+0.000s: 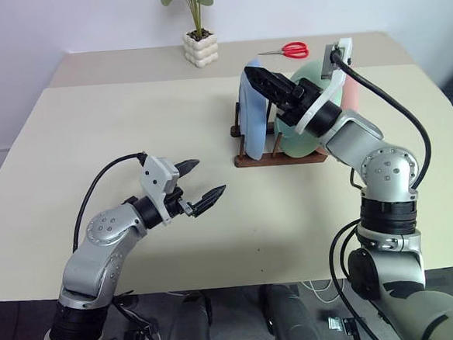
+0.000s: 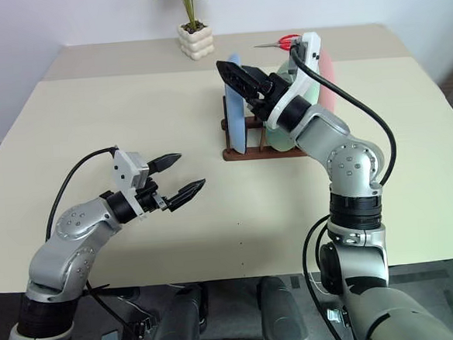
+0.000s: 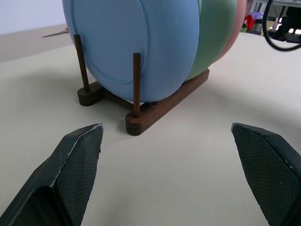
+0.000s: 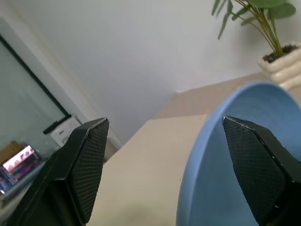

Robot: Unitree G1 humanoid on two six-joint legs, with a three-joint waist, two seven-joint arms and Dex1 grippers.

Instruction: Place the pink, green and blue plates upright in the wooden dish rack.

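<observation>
Three matte round plates (image 3: 141, 42) upright between dark wooden rack (image 3: 155, 106) pegs, left gripper (image 1: 198, 181) fingers spread, right gripper (image 4: 164, 160) fingers apart

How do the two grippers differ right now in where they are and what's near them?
The right gripper is raised over the wooden dish rack, its fingers at the top edge of the blue plate; the left gripper hangs low over the bare table, apart from the rack. The right gripper points up and away, the left roughly level toward the rack. Both are open and hold nothing.
</observation>
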